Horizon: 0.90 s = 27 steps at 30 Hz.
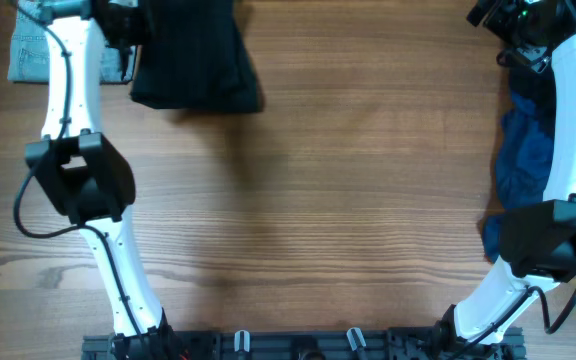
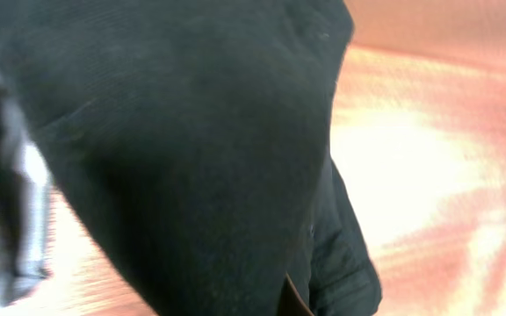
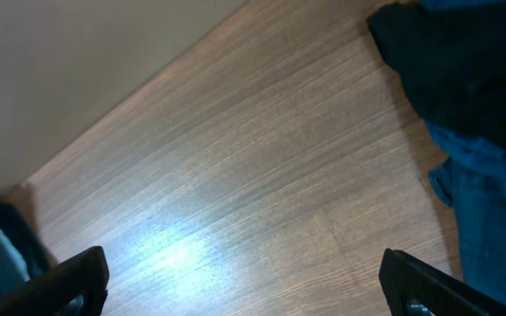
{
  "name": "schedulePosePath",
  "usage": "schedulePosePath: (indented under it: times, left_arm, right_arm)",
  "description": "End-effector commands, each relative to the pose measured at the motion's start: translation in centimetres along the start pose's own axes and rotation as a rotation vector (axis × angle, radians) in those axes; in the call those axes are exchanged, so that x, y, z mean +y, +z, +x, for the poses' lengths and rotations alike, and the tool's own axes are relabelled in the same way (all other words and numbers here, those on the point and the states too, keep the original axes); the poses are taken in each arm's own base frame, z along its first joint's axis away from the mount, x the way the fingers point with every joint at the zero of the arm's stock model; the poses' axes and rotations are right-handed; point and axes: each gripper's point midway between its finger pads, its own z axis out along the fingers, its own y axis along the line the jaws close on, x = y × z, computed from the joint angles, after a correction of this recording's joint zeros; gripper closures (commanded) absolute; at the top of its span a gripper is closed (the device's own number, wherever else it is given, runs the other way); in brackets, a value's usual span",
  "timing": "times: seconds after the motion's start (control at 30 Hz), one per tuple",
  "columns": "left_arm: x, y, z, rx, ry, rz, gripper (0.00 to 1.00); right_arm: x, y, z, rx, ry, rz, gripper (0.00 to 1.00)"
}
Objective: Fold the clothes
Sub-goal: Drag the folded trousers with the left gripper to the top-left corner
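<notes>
The clothes [image 1: 196, 60] are a bunched black mass at the table's far left edge, wider toward the near side. In the left wrist view the black fabric [image 2: 191, 149] fills most of the picture and hides the fingers. My left gripper [image 1: 128, 30] sits at the bundle's left edge, shut on the fabric. My right gripper [image 1: 508, 25] is at the far right corner, away from the clothes. In its wrist view it [image 3: 244, 281] stands wide open over bare wood with nothing between its fingers.
A light-blue denim garment [image 1: 28, 50] lies in the far left corner beside the left arm. A royal-blue and navy fabric heap [image 1: 523, 160] lies along the right edge under the right arm, with its edge [image 3: 481, 202] in the right wrist view.
</notes>
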Motion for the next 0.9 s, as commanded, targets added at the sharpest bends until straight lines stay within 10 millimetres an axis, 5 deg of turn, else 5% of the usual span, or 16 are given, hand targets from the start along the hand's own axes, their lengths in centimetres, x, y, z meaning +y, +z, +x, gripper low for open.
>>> schedulePosePath:
  times: [0.0,0.3,0.87]
  left_arm:
    - [3.2,-3.4,-2.9,-0.119,-0.042,-0.044,0.96]
    - [7.7,-6.3,-6.6,-0.298,-0.099,-0.086,0.96]
    - [15.2,-10.9,-7.1,-0.401,-0.212,-0.164,0.95]
  right_arm:
    - [0.1,0.1,0.5,0.019,-0.012,-0.001,0.0]
    - [0.0,0.1,0.6,0.024,-0.02,0.001,0.0]
    - [-0.6,0.0,1.9,0.078,-0.033,0.026,0.0]
